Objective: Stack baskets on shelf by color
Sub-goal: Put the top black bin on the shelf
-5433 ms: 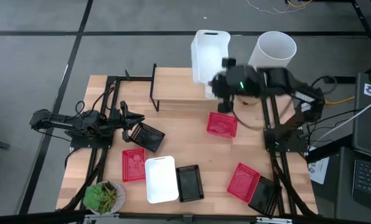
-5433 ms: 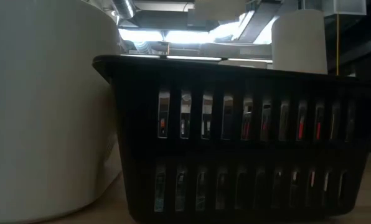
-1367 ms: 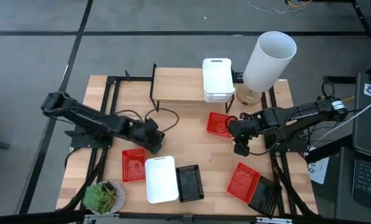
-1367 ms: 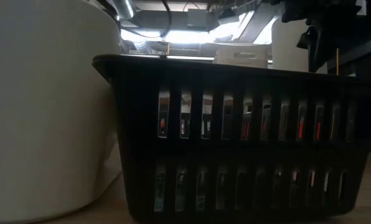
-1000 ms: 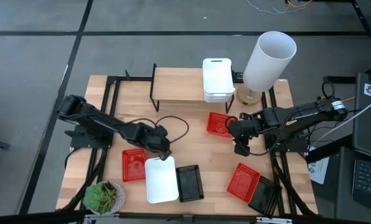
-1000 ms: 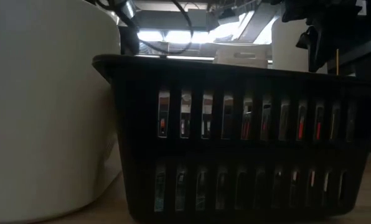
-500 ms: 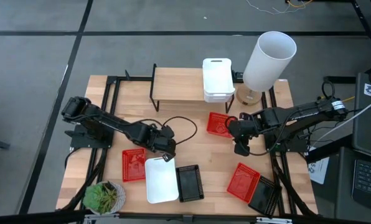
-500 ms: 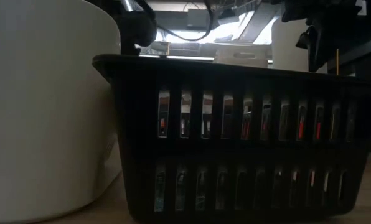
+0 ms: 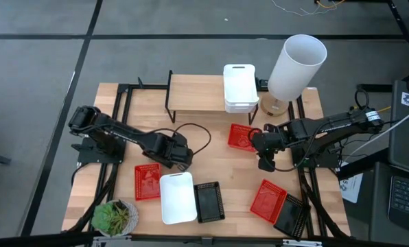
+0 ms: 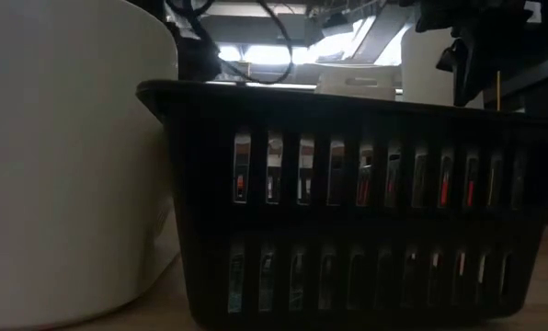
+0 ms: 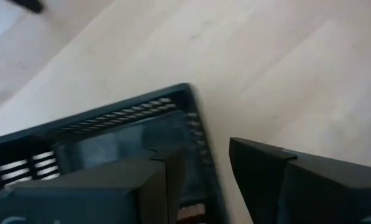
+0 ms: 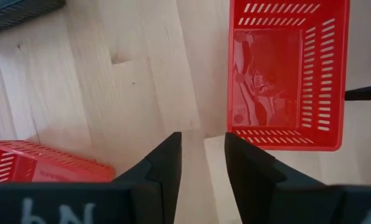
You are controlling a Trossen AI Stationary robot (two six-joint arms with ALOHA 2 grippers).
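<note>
Our left end effector (image 11: 204, 149) stands over the desk (image 9: 211, 168), left of centre and in front of the shelf (image 9: 197, 99). Its 2 fingers are parted, and the rim wall of a black basket (image 11: 111, 130) rises in the gap. One finger sits against the inside of that wall, while pale wood shows between the wall and the other finger. We judge the grip released rather than clenched. From above, the arm hides this basket almost entirely.

Our right end effector (image 12: 201, 162) hangs over bare wood on the right, parted and holding nothing. A red basket (image 12: 288, 74) lies just ahead of it, apart from the fingers, with its long axis running away from them.

The coming move turns on the shelf lying farther back than both end effectors. 2 or more white baskets (image 9: 239, 86) are stacked at its right end, and the rest of the board is bare. We judge the left arm nearer that free stretch and the right arm nearer the red basket.

The front of the desk carries 2 more red baskets, 2 black ones and 1 white one (image 9: 177, 197), so most of the sorting remains.
</note>
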